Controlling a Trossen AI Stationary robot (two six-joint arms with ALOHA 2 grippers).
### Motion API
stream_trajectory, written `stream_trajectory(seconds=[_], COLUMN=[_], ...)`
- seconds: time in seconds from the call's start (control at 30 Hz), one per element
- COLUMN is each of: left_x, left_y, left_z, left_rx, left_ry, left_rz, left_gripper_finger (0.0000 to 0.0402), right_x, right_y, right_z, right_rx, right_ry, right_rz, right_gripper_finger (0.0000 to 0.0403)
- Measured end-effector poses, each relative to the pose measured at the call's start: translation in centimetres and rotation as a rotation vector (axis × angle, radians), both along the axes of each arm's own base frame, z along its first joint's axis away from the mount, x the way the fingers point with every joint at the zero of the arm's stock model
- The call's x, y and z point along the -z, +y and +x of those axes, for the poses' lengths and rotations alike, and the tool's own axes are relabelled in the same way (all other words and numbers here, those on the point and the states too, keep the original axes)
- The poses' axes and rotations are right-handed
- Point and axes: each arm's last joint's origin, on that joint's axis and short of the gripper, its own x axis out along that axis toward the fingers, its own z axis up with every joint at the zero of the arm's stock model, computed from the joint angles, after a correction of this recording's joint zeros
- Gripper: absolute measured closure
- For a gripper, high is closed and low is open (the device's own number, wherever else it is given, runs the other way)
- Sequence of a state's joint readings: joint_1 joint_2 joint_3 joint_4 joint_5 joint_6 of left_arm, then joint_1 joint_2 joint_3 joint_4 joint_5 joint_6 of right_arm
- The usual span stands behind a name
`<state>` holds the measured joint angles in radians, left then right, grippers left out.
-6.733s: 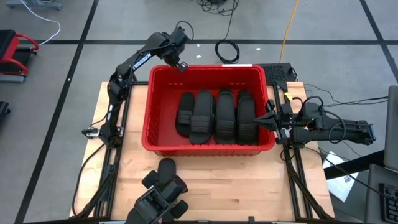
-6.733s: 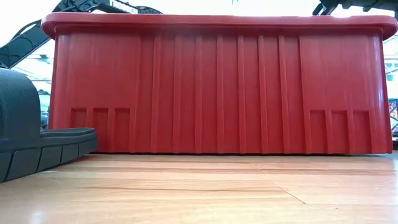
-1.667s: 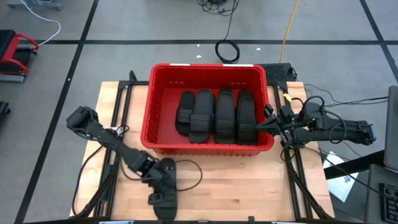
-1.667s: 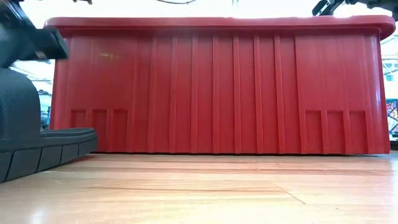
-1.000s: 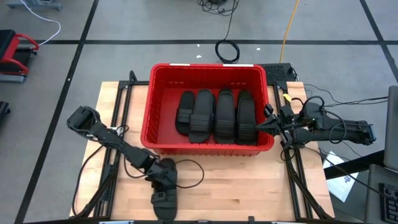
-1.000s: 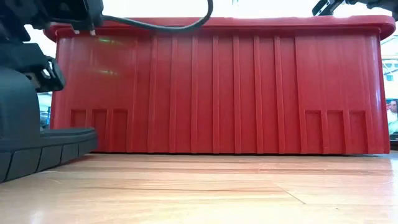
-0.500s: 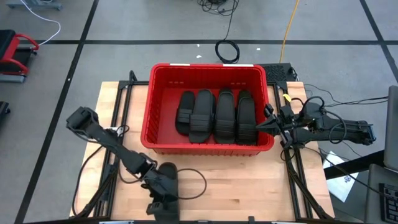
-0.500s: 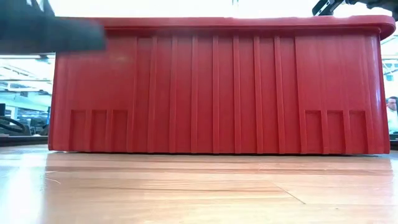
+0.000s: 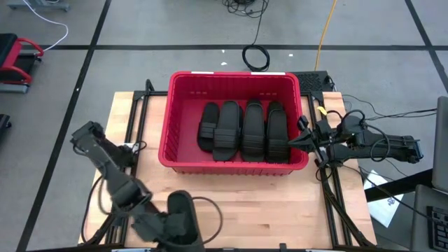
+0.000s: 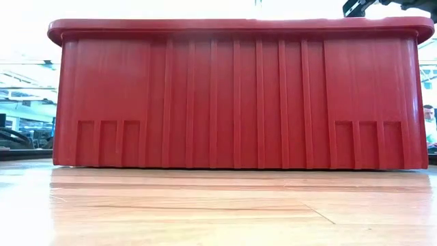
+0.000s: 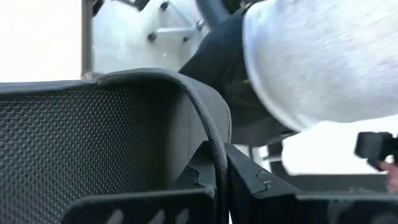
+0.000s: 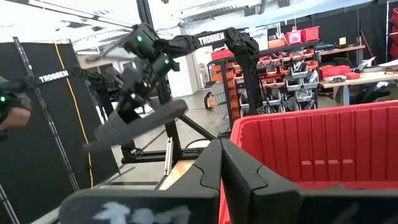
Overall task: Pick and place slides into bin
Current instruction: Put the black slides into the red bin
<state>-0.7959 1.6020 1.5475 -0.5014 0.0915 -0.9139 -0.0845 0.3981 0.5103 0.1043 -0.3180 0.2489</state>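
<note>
left claw (image 9: 162,225): clamped on one sandal (image 9: 181,213), lifted off worktop (image 9: 280,203) near its front edge | right claw (image 9: 302,140): closed, empty, beside bin (image 9: 233,166) | sandal: light, bendy rubber, likely sags; grip strap or sole edge | other sandals (image 9: 243,131): inside bin

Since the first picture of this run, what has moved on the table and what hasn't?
The left arm swung from behind the bin to the table's near edge, and the left gripper closed on the slide lying there and lifted it off the wood; the low view no longer shows it. Unchanged: the slides in the bin, the bin itself, and the right gripper, shut by the bin's right wall.
</note>
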Motion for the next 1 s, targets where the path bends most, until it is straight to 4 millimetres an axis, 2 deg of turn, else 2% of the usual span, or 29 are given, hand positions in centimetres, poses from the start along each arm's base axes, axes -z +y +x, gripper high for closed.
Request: stream_trajectory(seconds=[0.1, 0.2, 0.4, 0.53, 0.73, 1.0], left_x=[-1.5, -3.1, -5.9, -7.8, -9.6, -9.9], left_y=[-0.2, 1.5, 7.5, 11.4, 17.4, 25.5], left_z=[-0.5, -0.5, -0.1, -0.3, 0.3, 1.3], left_rx=[-0.048, -0.078, -0.047, -0.045, -0.143, -0.105], left_ry=[-0.007, 0.062, 0.255, 0.237, 0.139, 0.04], left_rz=[-0.012, 0.047, 0.167, 0.288, 0.5, 0.744], left_gripper_finger=[0.0399, 0.0399, 0.04, 0.04, 0.0401, 0.0401], right_x=[0.0, 0.0, 0.0, 0.0, 0.0, 0.0], right_y=[0.0, 0.0, 0.0, 0.0, 0.0, -0.2], right_z=[0.0, 0.0, 0.0, 0.0, 0.0, 0.0], right_rx=[0.0, 0.0, -0.001, -0.001, 0.003, 0.073], right_ry=[0.0, 0.0, 0.0, -0.001, -0.007, -0.018], right_rz=[-0.002, -0.001, 0.0, -0.003, -0.028, -0.079], right_gripper_finger=[0.0403, 0.0403, 0.0403, 0.0403, 0.0403, 0.0403])
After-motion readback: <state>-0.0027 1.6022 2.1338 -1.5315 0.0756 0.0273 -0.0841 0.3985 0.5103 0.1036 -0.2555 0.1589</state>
